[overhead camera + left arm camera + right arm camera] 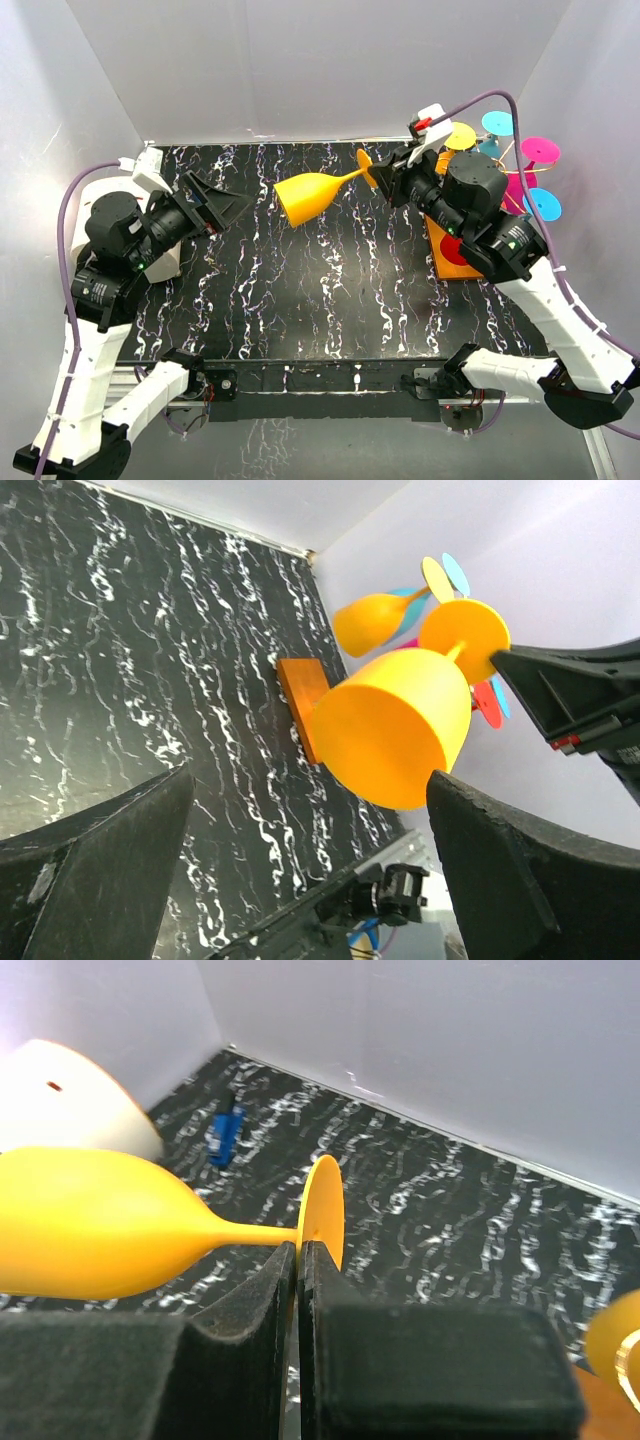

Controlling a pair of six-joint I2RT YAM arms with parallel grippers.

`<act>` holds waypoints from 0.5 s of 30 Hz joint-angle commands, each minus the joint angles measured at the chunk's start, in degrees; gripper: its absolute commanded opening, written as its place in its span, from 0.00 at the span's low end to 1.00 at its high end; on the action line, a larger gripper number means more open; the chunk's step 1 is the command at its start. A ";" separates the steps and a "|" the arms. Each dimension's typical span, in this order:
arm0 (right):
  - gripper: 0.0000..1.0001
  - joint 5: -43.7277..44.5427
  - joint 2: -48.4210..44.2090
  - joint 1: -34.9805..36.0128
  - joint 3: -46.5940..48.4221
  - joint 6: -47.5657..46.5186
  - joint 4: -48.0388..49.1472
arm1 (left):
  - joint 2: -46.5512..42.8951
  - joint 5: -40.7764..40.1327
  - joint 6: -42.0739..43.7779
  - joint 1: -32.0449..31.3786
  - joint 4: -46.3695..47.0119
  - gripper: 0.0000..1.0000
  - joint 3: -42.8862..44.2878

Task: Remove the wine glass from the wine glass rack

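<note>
The left gripper (228,205) is positioned at the left of the black marbled table (300,300), jaws spread wide and empty. The yellow-orange plastic wine glass (310,195) is held horizontal above the far centre, clamped at its foot end by the right gripper (385,172). The orange-based wire wine glass rack (438,265) is located at the right, apart from the glass.

My right arm stretches forward from its base at the right. The wrist is turned inward, and my right gripper (385,172) is pinched almost flat on the round foot of the wine glass (310,197). My left arm is folded up at the left side with its forearm pointing right. My left gripper (215,205) is spread wide and holds nothing.
</note>
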 commanded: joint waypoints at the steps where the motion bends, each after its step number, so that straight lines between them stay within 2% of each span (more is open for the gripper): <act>1: 0.00 -4.94 0.68 0.20 1.40 11.83 10.24 | -2.04 6.71 -5.94 -0.28 6.58 0.99 -2.99; 5: 0.00 -8.85 1.32 0.20 -0.80 18.84 14.70 | -3.36 11.61 -11.30 -0.32 12.72 0.99 -5.88; 10: 0.00 -10.67 1.01 0.20 -3.55 21.59 18.89 | -3.98 12.44 -13.01 -0.28 13.71 0.96 -6.50; 15: 0.00 -13.05 1.32 0.20 -3.90 22.19 20.09 | -3.65 11.30 -12.95 -0.30 13.26 0.82 -6.10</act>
